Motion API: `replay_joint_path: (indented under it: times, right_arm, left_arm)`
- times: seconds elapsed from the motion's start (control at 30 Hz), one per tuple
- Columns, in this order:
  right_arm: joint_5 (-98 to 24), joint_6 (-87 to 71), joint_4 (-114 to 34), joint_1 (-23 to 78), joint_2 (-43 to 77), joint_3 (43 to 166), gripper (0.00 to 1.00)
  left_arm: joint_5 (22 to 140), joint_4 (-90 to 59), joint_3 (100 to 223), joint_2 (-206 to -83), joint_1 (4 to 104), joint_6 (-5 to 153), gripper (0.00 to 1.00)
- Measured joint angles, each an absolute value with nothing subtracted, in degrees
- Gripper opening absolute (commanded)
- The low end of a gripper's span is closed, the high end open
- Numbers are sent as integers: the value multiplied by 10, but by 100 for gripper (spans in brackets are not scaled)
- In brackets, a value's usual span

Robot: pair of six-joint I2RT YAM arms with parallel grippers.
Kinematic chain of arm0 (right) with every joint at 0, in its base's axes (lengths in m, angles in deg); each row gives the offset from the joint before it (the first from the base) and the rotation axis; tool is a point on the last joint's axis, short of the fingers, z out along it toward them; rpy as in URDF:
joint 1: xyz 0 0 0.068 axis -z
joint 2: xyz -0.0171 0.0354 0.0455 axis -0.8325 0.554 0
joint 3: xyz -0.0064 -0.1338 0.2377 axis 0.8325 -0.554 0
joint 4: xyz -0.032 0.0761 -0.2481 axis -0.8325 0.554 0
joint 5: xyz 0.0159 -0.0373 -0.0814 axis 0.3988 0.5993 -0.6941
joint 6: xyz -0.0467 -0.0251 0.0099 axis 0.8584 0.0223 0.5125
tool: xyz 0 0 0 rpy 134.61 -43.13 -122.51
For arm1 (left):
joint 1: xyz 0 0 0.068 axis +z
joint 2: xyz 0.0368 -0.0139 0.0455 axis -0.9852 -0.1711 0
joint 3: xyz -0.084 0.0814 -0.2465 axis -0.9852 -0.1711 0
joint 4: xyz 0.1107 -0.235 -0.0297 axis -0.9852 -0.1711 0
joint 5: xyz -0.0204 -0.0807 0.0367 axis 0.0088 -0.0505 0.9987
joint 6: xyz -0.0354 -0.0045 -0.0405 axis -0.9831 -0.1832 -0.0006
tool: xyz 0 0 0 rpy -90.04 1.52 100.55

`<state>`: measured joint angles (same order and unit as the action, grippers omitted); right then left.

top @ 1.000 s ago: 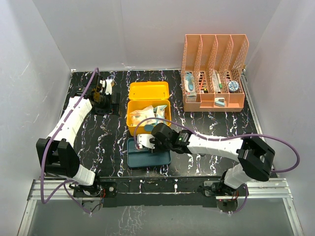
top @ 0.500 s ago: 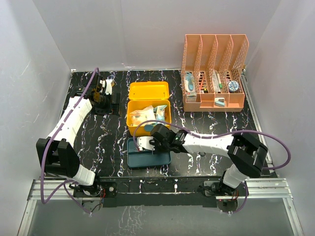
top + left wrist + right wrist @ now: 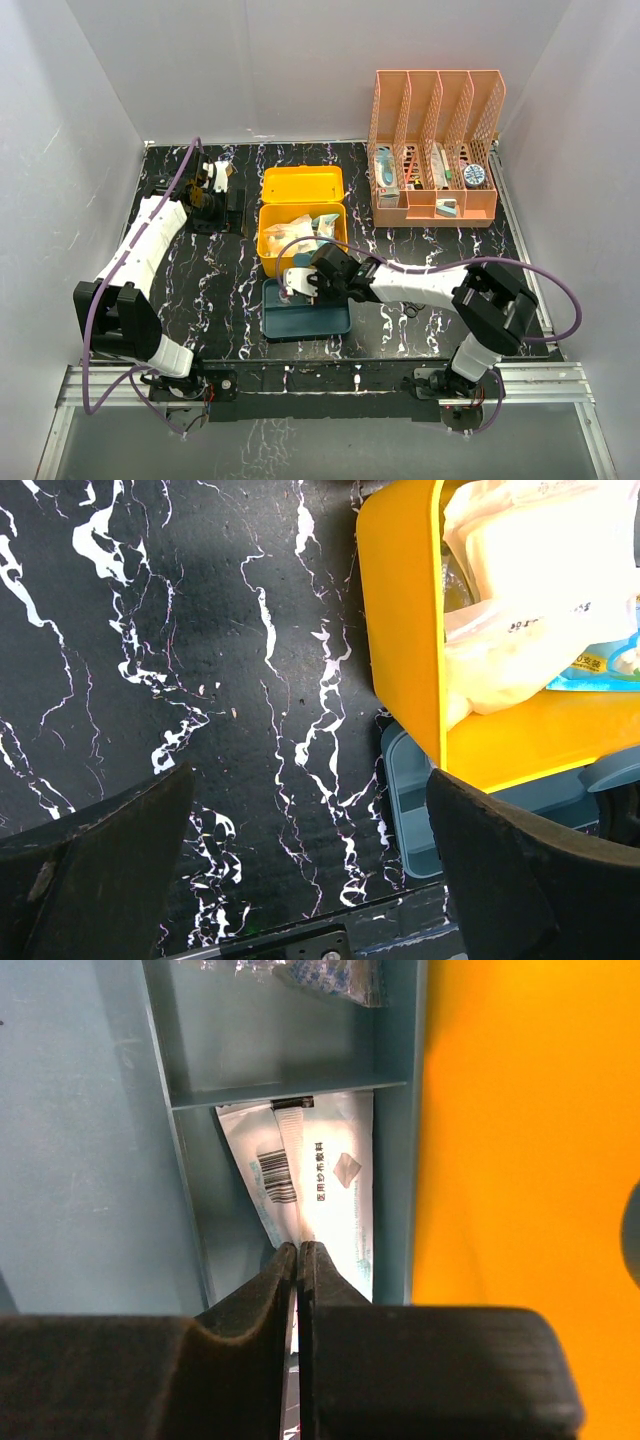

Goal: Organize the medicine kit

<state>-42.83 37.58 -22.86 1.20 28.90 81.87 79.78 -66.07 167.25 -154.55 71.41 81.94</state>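
The medicine kit (image 3: 303, 225) stands in the middle of the black white-veined surface (image 3: 200, 290), a yellow rounded-rectangular box with its hinged lid (image 3: 302, 186) thrown back on the far side. The open box is heaped with white and pale yellow packets (image 3: 540, 590) that rise above its wall. Its dark teal insert tray (image 3: 305, 318) lies out of the box on the surface, just at the box's near side; thin walls divide it into compartments. The right fingers (image 3: 240, 1310) are pressed together on the near end of a white packet (image 3: 330, 1180) printed with a barcode, which lies in a narrow tray compartment along the wall next to the yellow box. The left fingers (image 3: 110, 870) are spread wide and hold nothing, at the far left of the surface, well apart from the kit. An orange mesh file rack (image 3: 435, 150) stands at the far right.
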Motion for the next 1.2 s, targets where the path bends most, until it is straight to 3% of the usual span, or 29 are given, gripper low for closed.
replay_joint_path:
  times: [0.33, 0.57, 0.83, 0.93, 1.2]
  right_arm:
    - [-420, 372, -226, 14, 235, 818, 30]
    - [-425, 360, -223, 14, 192, 818, 33]
    - [-510, 252, -214, 13, 93, 820, 18]
    - [-554, 196, -205, 17, 66, 840, 1]
    - [-600, 84, -154, 37, 79, 873, 0]
  left_arm:
    - [796, -669, 1678, -1546, 714, 821, 99]
    - [796, -671, 1678, -1546, 714, 822, 99]
    - [796, -673, 1678, -1546, 714, 826, 99]
    - [796, -673, 1678, -1546, 714, 826, 99]
    - [792, -674, 1678, -1546, 714, 825, 99]
